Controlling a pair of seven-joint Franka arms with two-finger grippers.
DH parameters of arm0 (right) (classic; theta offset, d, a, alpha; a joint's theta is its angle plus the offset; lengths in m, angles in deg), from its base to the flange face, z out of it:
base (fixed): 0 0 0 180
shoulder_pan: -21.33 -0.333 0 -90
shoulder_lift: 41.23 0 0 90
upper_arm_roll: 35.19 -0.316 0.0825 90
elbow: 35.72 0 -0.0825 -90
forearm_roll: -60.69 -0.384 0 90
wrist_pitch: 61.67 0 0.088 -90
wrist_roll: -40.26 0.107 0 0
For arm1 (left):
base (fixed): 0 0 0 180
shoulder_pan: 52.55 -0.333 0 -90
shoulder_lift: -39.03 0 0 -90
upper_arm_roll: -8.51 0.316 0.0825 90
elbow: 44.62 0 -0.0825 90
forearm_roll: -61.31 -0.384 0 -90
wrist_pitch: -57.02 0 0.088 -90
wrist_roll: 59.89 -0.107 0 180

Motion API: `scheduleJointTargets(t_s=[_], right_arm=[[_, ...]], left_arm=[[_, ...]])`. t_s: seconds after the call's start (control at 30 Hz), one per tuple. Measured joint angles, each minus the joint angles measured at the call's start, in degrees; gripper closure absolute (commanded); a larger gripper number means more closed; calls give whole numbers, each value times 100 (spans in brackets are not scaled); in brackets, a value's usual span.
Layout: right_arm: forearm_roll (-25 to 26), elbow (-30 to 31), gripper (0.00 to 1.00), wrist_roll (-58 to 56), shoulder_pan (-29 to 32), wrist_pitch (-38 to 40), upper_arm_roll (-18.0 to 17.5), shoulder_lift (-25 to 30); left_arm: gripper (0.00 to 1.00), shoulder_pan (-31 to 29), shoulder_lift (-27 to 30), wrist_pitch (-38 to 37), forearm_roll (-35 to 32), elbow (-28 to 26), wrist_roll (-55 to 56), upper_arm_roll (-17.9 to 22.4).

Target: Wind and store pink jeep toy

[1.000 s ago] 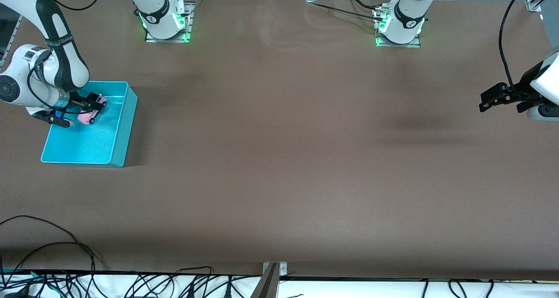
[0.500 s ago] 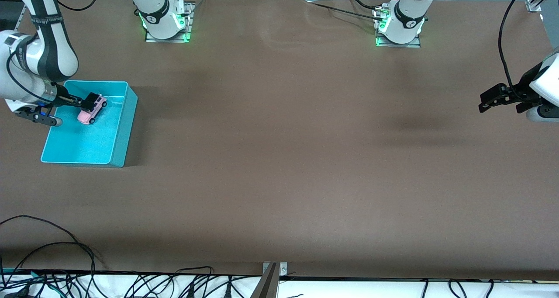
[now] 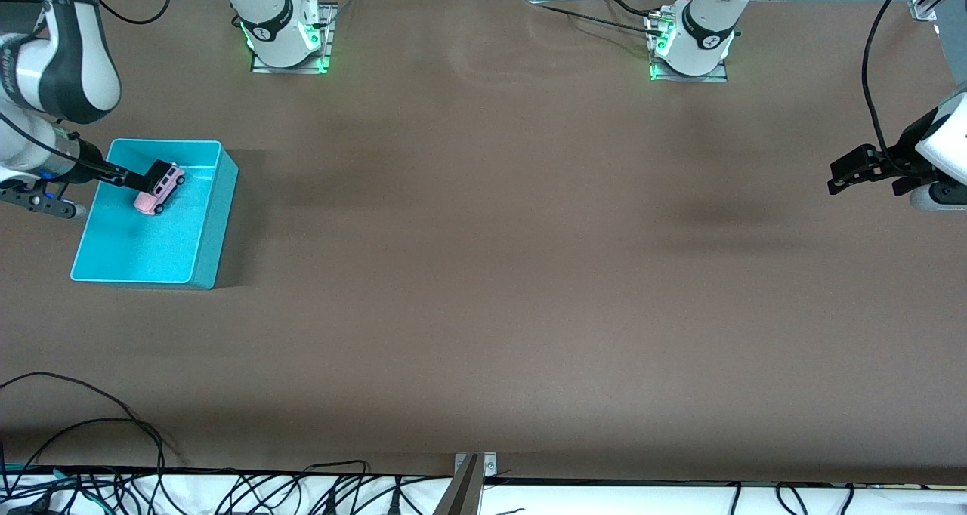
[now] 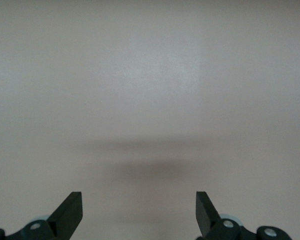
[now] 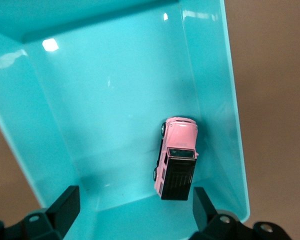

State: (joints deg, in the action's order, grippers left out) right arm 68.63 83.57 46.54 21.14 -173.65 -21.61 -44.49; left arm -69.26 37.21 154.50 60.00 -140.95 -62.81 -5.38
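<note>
1. The pink jeep toy (image 3: 159,189) lies on the floor of a turquoise bin (image 3: 215,220) at the right arm's end of the brown tabletop (image 3: 483,273), in the part of the bin farther from the front camera.
2. In the right wrist view the jeep (image 5: 177,157) rests on its wheels just beside one bin wall (image 5: 217,100), black roof up.
3. The right gripper (image 3: 155,174) hangs over the bin above the toy, jaws spread wide and holding nothing.
4. The left gripper (image 3: 848,174) waits over bare tabletop at the left arm's end, jaws also wide and empty; its fingertips (image 4: 70,210) frame only the tabletop.
</note>
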Motion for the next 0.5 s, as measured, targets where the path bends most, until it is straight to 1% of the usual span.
scheduleJointTargets(t_s=[0.17, 0.3, 0.5], right_arm=[[-326, -737, 0, 27, -15, 1006, -168, 47], [-480, -1254, 0, 27, -24, 1711, -240, 67], [-845, -2020, 0, 32, -150, 2334, -294, 74]], left_arm=[[0, 0, 0, 0, 0, 0, 0, 0], [0, 0, 0, 0, 0, 0, 0, 0], [0, 0, 0, 0, 0, 0, 0, 0]])
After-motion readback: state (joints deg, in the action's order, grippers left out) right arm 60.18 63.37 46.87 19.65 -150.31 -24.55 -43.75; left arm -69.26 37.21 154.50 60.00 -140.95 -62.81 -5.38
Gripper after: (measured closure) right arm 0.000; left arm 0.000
